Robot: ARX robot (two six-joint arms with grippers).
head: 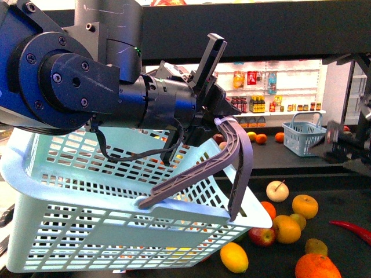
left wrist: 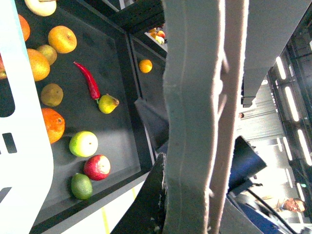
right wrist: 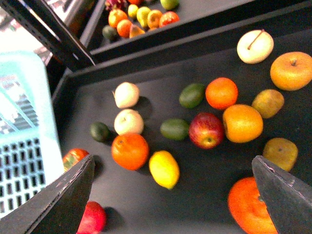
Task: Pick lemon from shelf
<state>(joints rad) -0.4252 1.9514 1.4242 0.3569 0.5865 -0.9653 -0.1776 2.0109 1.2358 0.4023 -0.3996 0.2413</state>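
In the front view the left gripper (head: 215, 119) is clamped on the grey handle (head: 197, 168) of a pale blue basket (head: 87, 191), which hangs tilted over the front of the shelf (head: 324, 191). The lemon (head: 234, 257) lies on that tier just beside the basket's lower corner. If the basket swings, it could knock the fruit or hide it. The right gripper (head: 342, 145) is only a blur at the edge here, so this view probably cannot settle how it stands. Behind are white shop shelves of bottles (head: 272, 87) and a second basket (head: 304, 134).

In the left wrist view the handle fills the middle. The lemon cannot be picked out, only a dark flat tray with a raised lip holding a red chilli (left wrist: 87, 80) and various other fruits.

In the right wrist view the right gripper (right wrist: 173, 163) is spread wide above the lemon (right wrist: 164, 168). An orange (right wrist: 129, 151) sits just beside the lemon, so a descending finger could land on it. The smooth oval skin may also roll on the bare tray.
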